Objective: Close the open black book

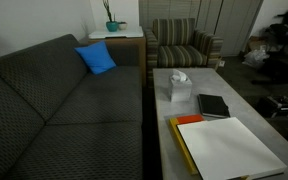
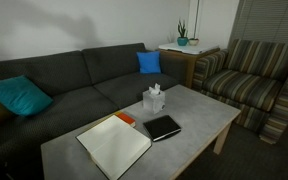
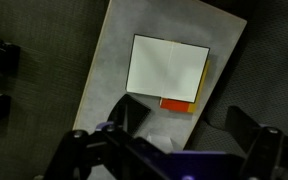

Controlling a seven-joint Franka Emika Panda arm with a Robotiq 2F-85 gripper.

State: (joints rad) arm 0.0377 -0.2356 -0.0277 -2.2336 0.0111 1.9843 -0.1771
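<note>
The black book lies open and flat on the grey coffee table [image 1: 246, 95] [image 2: 200, 115], plain white pages up, in both exterior views [image 1: 229, 148] [image 2: 114, 146]. In the wrist view it shows from high above [image 3: 167, 68], with a yellow strip along its right edge. My gripper [image 3: 169, 142] fills the bottom of the wrist view with its fingers spread wide and nothing between them. It hangs far above the table [image 3: 114, 60]. I cannot make it out in either exterior view.
A red-orange book [image 1: 189, 120] [image 2: 125, 119] [image 3: 177, 103] peeks from under the open book. A small black book [image 1: 213, 105] [image 2: 162, 127] [image 3: 134, 110] and a tissue box [image 1: 178, 87] [image 2: 155, 100] stand beside it. A dark sofa [image 1: 64, 110] [image 2: 74, 85] and a striped armchair [image 1: 184, 45] [image 2: 249, 80] flank the table.
</note>
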